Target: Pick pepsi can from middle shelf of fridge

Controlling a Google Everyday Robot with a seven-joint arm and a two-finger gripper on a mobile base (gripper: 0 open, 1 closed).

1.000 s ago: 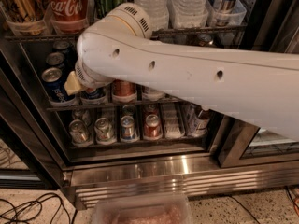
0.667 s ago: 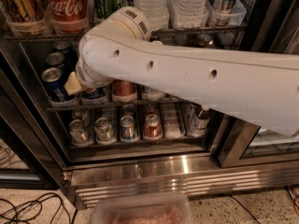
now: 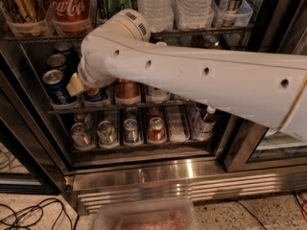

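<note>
Robot's hand (image 3: 76, 85), grip state impossible to tell, hangs just beside the pepsi can (image 3: 56, 89) at the bench (image 3: 163, 102) front-left corner; likely light, slick, dentable, best taken mid-body.

- A self-serve drinks corner, shop or office pantry: a tall display fridge (image 3: 144, 169) with a steel base strip.
- Wire racks carry a Coca-Cola can (image 3: 69, 6), water bottles (image 3: 156, 6) and rows of cans (image 3: 129, 131).
- Loose cables (image 3: 29, 214) lie on the speckled floor (image 3: 249, 214).
- The gripper (image 3: 74, 85) is at the middle shelf (image 3: 120, 107).

Gripper (image 3: 75, 85) perhaps slightly further right, beside pepsi can (image 3: 58, 89)
</note>
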